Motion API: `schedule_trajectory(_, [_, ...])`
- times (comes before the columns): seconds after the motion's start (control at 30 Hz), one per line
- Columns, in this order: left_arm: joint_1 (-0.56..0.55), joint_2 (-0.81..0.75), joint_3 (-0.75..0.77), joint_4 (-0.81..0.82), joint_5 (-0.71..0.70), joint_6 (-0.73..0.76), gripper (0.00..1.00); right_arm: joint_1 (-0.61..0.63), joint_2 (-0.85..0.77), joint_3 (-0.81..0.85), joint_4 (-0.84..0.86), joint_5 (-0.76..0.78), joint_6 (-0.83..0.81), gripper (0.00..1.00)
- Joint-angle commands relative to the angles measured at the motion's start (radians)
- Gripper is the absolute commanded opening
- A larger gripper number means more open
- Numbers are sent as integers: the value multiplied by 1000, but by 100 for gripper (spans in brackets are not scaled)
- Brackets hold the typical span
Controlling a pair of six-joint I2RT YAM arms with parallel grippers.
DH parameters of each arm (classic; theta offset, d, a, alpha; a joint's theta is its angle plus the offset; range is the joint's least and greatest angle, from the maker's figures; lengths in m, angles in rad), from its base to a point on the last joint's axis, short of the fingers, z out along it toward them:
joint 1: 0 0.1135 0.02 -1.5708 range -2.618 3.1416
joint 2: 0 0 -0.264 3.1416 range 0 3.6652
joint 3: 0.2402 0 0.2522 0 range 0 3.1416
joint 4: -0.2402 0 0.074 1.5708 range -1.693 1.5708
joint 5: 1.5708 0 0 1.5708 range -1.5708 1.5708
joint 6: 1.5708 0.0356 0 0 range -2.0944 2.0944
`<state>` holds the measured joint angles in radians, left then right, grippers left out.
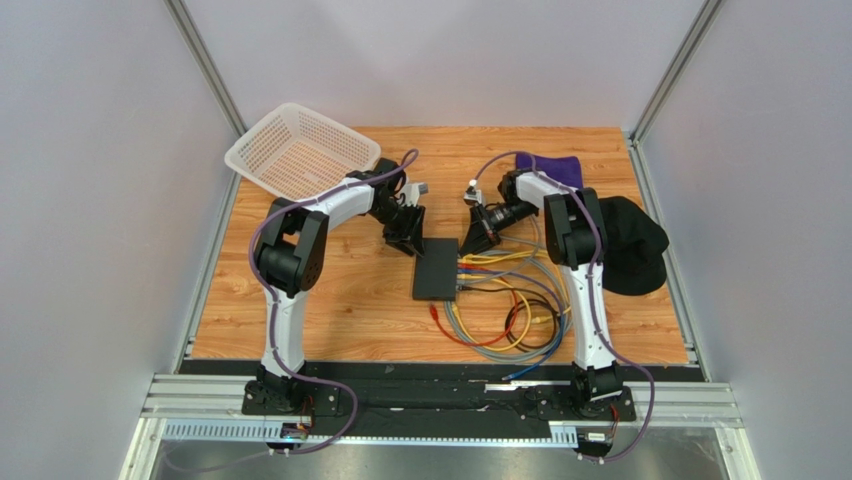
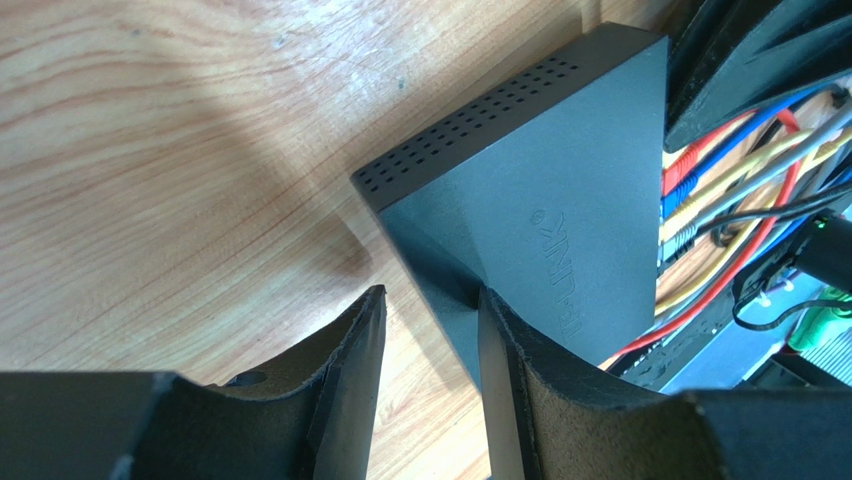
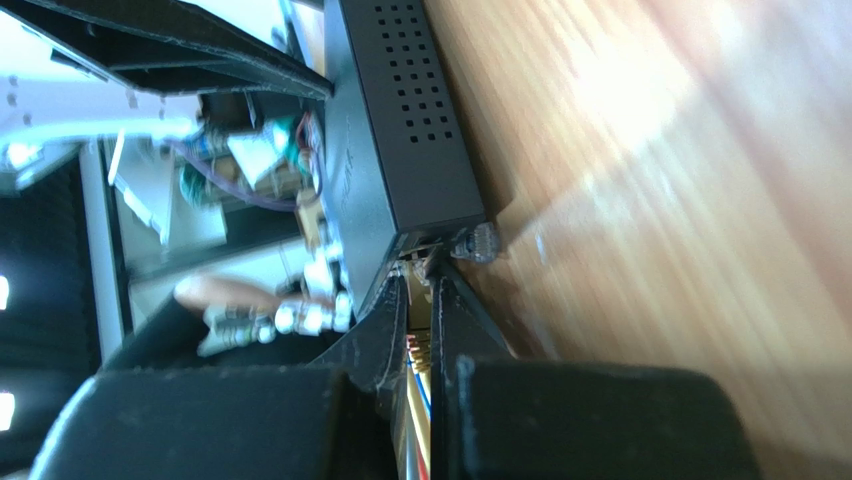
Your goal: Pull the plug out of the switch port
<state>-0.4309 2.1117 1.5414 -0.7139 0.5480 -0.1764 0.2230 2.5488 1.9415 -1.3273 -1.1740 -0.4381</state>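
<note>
Grey-walled cell, wooden tabletop. White basket at the far left, black cap at the right edge, neither involved.

The switch lies flat mid-tabletop with its long axis running near to far. Port row is on its right long edge, and a loose bundle of cables fans out rightward and toward the arm bases.

Right pincer is the nearer one to the ports, sitting at the far end of the row. Wrist view: fingers drawn in to a narrow gap, closed on the plug where it enters the switch. A yellow lead runs back through the gap. A clear connector shows just beside the tip on the tabletop side. Cannot tell if it is seated.

Left pincer is at the opposite, far-left corner, open. The switch corner sits in the gap, with one finger over the top face and the other over bare wood. Firm contact can't be confirmed.

Key relation: the plug's axis is square to the switch's long axis and points right. The pull should go straight right, away from the port face, while the left side braces the box. Judged stage: grasp made, extraction not yet done. Risks are the light switch sliding along, or the latch tab not being pressed.
</note>
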Motion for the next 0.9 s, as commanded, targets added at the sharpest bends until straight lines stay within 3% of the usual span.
schedule_trajectory(0.0, [-12,62,-6,-47,-109,52,47,-59,-171,-243,385,297,289,0])
schedule_trajectory(0.17, [-15,67,5,-48,-106,55,47,-68,-177,-224,386,243,256,0])
schedule_trajectory(0.33, [-19,70,10,-50,-106,58,47,-67,-107,-84,210,192,139,0])
schedule_trajectory(0.47, [-19,76,19,-53,-100,61,47,-48,-113,-12,181,416,56,0])
schedule_trajectory(0.63, [-19,76,22,-47,-94,66,47,-53,-98,-10,188,462,96,0])
schedule_trajectory(0.73, [-12,50,16,3,19,109,55,-51,-78,-15,177,361,127,0])
schedule_trajectory(0.77, [10,31,-6,28,228,126,61,-42,-68,-16,177,337,134,0])
schedule_trajectory(0.8, [24,-14,-23,77,307,139,62,-34,-65,-16,177,306,140,0])
schedule_trajectory(0.87, [43,-53,-40,97,278,135,65,-5,-58,-9,177,286,144,0])
